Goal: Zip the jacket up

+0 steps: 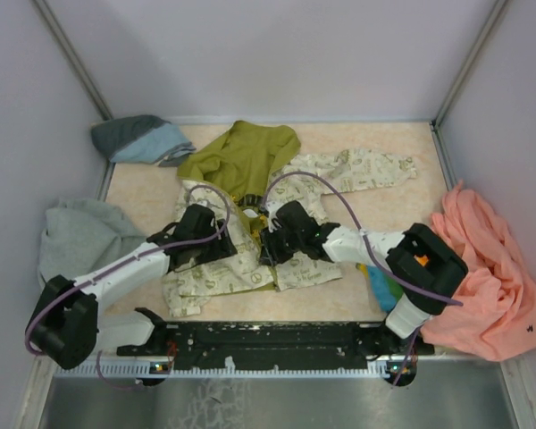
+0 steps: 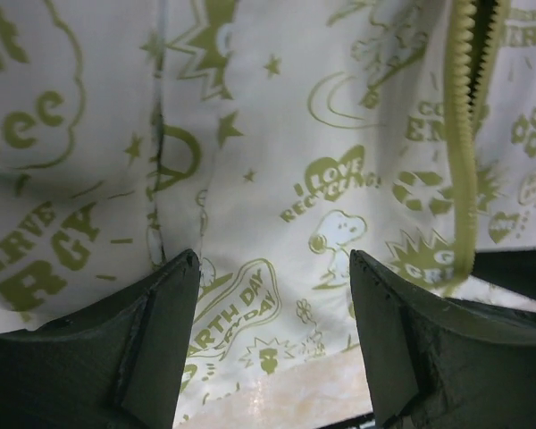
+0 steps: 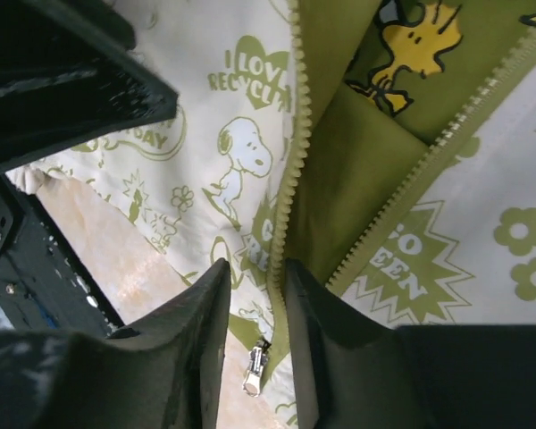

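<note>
The cream jacket [image 1: 216,275] with olive prints lies spread on the table, its olive hood [image 1: 241,156] at the back and one sleeve [image 1: 357,170] stretched to the right. My left gripper [image 1: 221,247] hangs open over the jacket's left panel [image 2: 277,161] near the hem; nothing is between its fingers [image 2: 274,259]. My right gripper [image 1: 266,247] is open by a narrow gap [image 3: 257,266], straddling the left zipper strip [image 3: 295,152]. The silver zipper pull [image 3: 255,368] lies at the bottom of the strip, between the fingers. Above it the two zipper strips spread apart over olive lining [image 3: 357,152].
A grey sweatshirt [image 1: 76,237] lies at the left and a peach-pink garment [image 1: 487,277] at the right. At the back left sits a grey-blue garment [image 1: 143,138]. A small blue-green item [image 1: 382,286] shows under the right arm. A black rail [image 1: 268,338] runs along the near edge.
</note>
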